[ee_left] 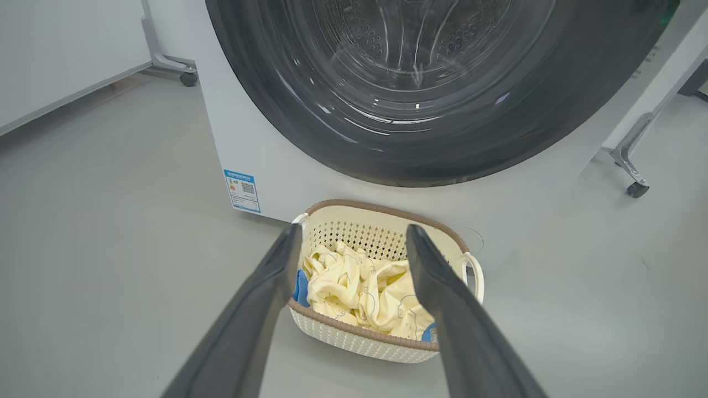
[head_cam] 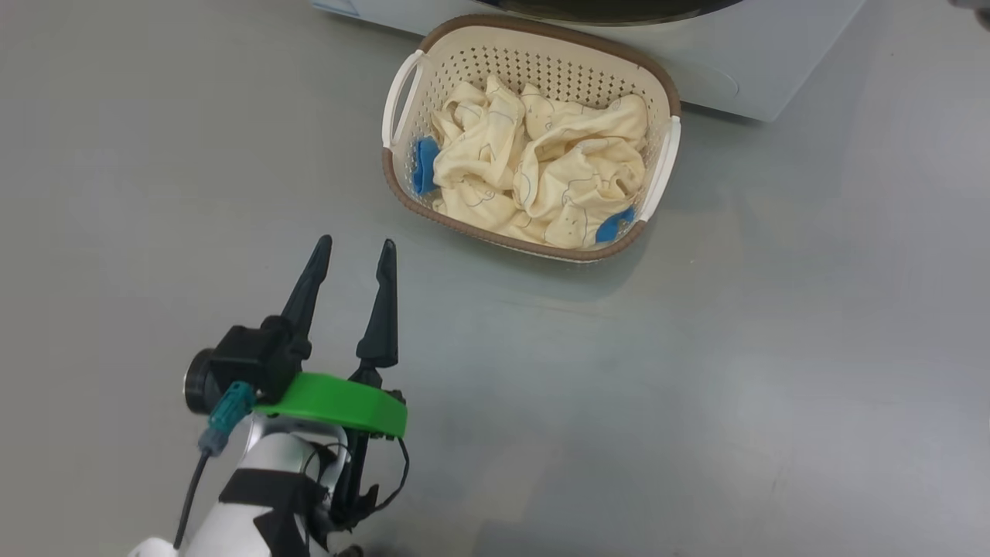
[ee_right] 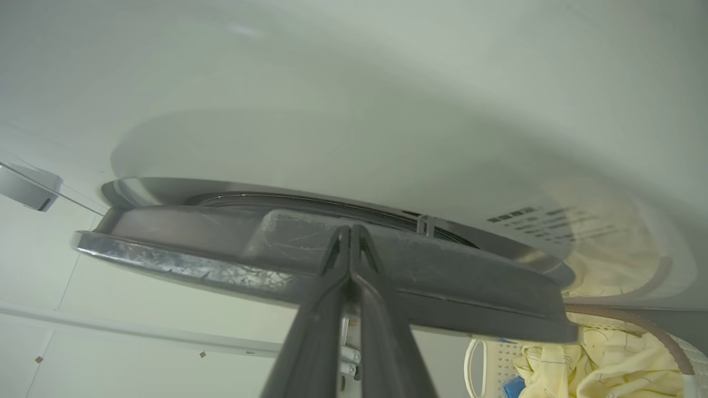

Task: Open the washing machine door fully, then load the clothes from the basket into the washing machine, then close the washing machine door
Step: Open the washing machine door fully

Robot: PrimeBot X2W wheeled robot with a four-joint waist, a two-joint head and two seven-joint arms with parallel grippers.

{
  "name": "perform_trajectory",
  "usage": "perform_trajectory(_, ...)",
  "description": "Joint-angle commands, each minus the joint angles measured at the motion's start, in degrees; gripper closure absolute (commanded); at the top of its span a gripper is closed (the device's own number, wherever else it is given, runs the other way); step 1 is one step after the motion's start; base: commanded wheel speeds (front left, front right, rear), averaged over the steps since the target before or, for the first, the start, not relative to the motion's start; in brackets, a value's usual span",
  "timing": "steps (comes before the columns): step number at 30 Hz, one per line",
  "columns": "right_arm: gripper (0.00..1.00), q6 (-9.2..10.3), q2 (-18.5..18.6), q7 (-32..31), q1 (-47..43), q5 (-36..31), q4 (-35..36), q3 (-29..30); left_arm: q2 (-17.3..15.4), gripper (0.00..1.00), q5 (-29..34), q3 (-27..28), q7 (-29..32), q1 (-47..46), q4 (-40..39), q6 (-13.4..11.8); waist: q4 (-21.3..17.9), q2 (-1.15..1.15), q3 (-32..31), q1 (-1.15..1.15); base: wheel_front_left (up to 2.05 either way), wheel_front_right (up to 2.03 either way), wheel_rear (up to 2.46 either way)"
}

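The cream basket (head_cam: 495,25) stands on the grey floor against the front of the white washing machine (head_cam: 742,77). It is filled with crumpled cream-yellow clothes (head_cam: 541,170). My left gripper (head_cam: 356,242) hovers open and empty over the floor, short of the basket's near left corner. The left wrist view looks past its spread fingers (ee_left: 260,309) at the basket (ee_left: 359,342), the clothes (ee_left: 359,287) and the glossy black washing machine door (ee_left: 310,127). My right gripper (ee_right: 349,228) is shut, its tips at the door's dark rim (ee_right: 193,232), seen edge-on; contact is unclear.
A blue label (ee_left: 242,190) sits low on the machine's front left. Wheeled metal legs (ee_left: 636,188) stand right of the machine, and another caster (ee_left: 188,77) to its left by a white panel. Open grey floor (head_cam: 696,387) surrounds the basket.
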State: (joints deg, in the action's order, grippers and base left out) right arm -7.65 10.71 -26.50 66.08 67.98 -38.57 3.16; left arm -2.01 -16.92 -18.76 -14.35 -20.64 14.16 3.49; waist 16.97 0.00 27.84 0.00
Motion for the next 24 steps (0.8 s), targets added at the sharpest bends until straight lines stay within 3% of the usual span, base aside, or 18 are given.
perform_trajectory(1,1.00,0.16,-0.71,-0.35,3.05,-0.33,1.63,-0.91,-0.87,0.00,-0.96,1.70,-0.65,-1.05,-1.80,-0.27,0.37,0.00,0.40,0.00,0.00,0.00,0.00)
perform_trajectory(11,1.00,0.16,-1.16,-1.59,7.49,-0.27,-1.72,-1.19,-0.87,0.00,-1.96,0.77,-0.65,-2.12,-2.86,-0.70,1.84,0.00,2.05,0.00,0.00,0.00,0.00)
perform_trajectory(24,1.00,0.16,-1.06,-8.46,10.27,1.91,-6.28,-1.36,-0.87,0.00,-2.30,0.55,-0.65,-2.60,-3.09,-0.88,2.48,0.00,2.79,0.00,0.00,0.00,0.00)
